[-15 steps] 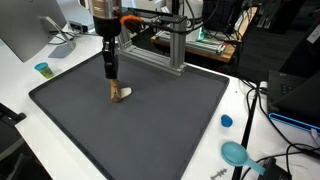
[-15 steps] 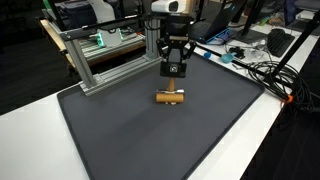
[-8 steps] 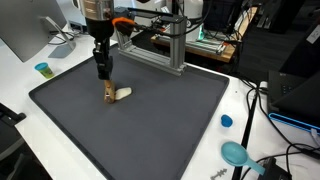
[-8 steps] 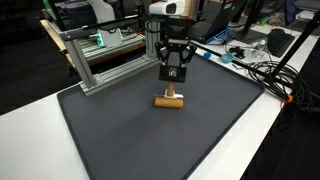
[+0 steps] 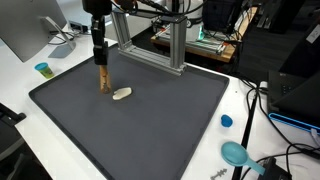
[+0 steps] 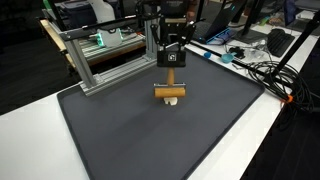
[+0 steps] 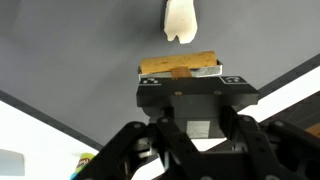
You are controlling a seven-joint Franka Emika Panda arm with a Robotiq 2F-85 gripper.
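Observation:
My gripper [image 5: 100, 46] is shut on a tan wooden roller [image 5: 102, 84] and holds it a little above the dark grey mat [image 5: 150, 125]. In the wrist view the roller's cylinder lies crosswise just beyond the fingers of the gripper [image 7: 180, 70]. A small cream piece [image 5: 122, 94] lies on the mat just beside and below the roller; it also shows in the wrist view [image 7: 180, 20]. In an exterior view the gripper [image 6: 171, 52] hangs over the roller [image 6: 158, 92], with the cream piece [image 6: 173, 101] just under it.
An aluminium frame [image 5: 165, 45] stands at the mat's back edge. A yellow-green tub with a blue lid [image 5: 42, 69] and a monitor [image 5: 25, 30] are on the white table. A blue cap [image 5: 226, 121], a teal object [image 5: 236, 153] and cables [image 6: 265, 70] lie beside the mat.
The gripper has risen and drifted back with the wooden roller in it. The cream piece stayed on the mat and now lies apart from the roller.

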